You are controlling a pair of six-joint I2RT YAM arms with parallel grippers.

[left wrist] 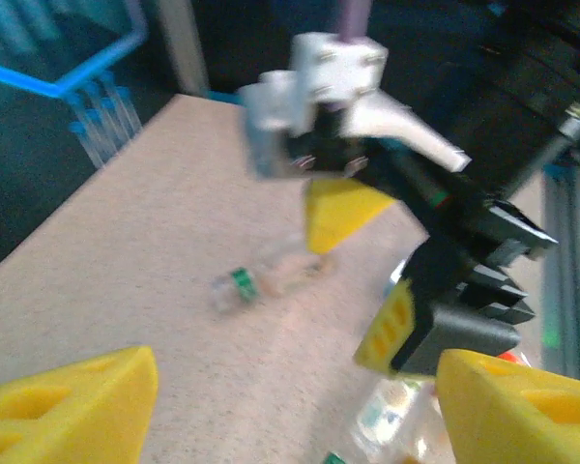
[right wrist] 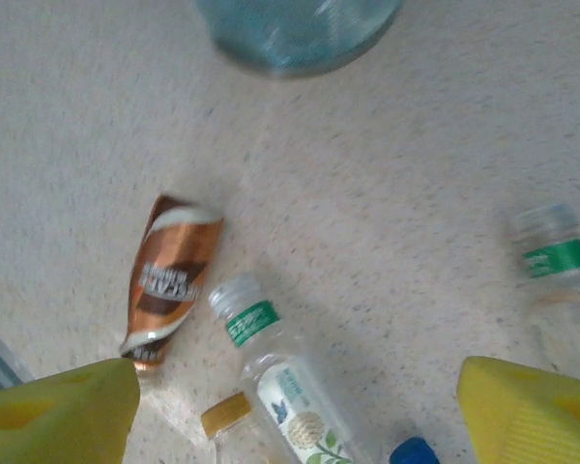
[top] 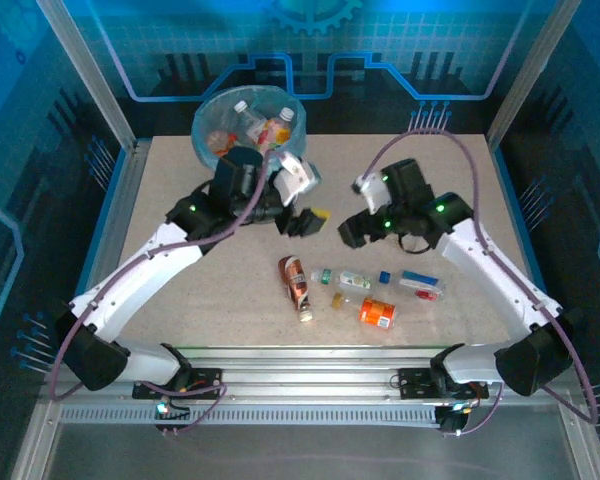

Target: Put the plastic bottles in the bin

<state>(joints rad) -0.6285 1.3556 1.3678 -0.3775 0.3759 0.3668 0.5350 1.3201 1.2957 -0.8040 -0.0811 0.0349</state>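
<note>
The bin (top: 208, 118), round with a pale blue liner, stands at the table's far edge with several plastic bottles (top: 265, 127) inside. More bottles lie near the front: a brown one (top: 296, 285), a clear one (top: 348, 280), an orange one (top: 377, 313) and a blue-and-red one (top: 420, 285). My left gripper (top: 308, 217) hangs open and empty over the middle of the table, just in front of the bin. My right gripper (top: 352, 235) is open above the lying bottles. In the right wrist view the brown bottle (right wrist: 169, 280) and a clear green-banded bottle (right wrist: 280, 377) lie below the yellow fingers (right wrist: 58, 406).
A blue-capped bottle and a small yellow-capped bottle (top: 336, 299) lie among the bottles. The two grippers hang close together; the right one's yellow finger (left wrist: 343, 213) shows in the left wrist view. Metal frame posts (top: 85, 70) and blue walls ring the table.
</note>
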